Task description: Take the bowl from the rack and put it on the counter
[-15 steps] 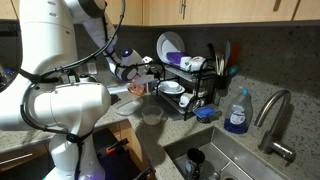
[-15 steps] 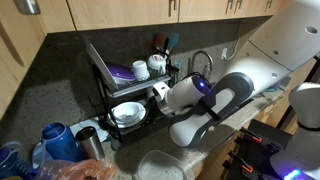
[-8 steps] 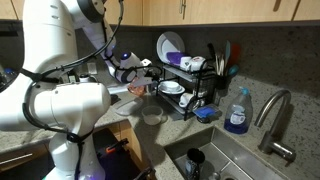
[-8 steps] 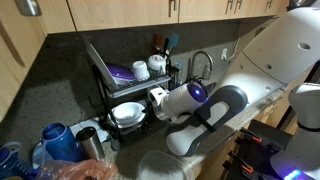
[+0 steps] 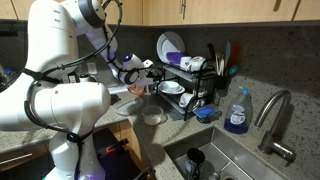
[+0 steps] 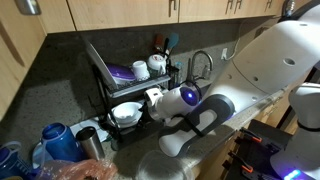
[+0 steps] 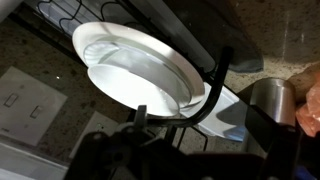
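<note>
The black wire rack stands on the granite counter and shows in both exterior views. On its lower tier a small pale bowl sits nested in a wider white bowl. This stack also shows in both exterior views. My gripper is open and empty, just short of the stack at the rack's open side. A rack wire crosses between the jaws and the bowls.
A large white plate stands upright on the upper tier, with a purple dish and cups beside it. A clear bowl and a plate lie on the counter below the gripper. A soap bottle, faucet and steel sink are nearby.
My arm has moved a little closer to the rack's lower tier. The bowls and the other dishes have not moved.
</note>
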### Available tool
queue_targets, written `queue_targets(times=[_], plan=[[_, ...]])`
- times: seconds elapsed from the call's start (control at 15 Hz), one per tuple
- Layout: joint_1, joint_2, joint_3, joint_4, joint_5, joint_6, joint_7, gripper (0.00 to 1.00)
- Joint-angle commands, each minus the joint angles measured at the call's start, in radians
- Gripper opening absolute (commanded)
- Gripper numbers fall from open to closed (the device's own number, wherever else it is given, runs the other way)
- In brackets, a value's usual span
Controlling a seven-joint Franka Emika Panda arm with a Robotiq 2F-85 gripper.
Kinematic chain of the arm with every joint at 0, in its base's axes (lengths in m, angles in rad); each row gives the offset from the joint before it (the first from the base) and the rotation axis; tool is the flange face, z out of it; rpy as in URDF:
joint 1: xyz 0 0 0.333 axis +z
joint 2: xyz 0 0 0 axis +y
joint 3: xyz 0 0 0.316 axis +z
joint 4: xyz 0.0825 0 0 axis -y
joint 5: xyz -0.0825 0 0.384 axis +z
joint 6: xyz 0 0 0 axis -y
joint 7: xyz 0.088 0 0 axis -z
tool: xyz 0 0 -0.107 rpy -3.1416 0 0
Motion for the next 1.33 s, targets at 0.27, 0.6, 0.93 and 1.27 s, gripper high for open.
queue_targets(times=[0.27,0.6,0.93,1.27], plan=[[0.013,0.104,-0.071,0.048,0.131,-0.054,0.084,1.00],[0.014,0.108,-0.103,0.062,0.197,-0.073,0.121,1.00],[0.014,0.101,-0.119,0.071,0.223,-0.085,0.152,1.00],[0.005,0.074,-0.119,0.065,0.225,-0.132,0.174,1.00]])
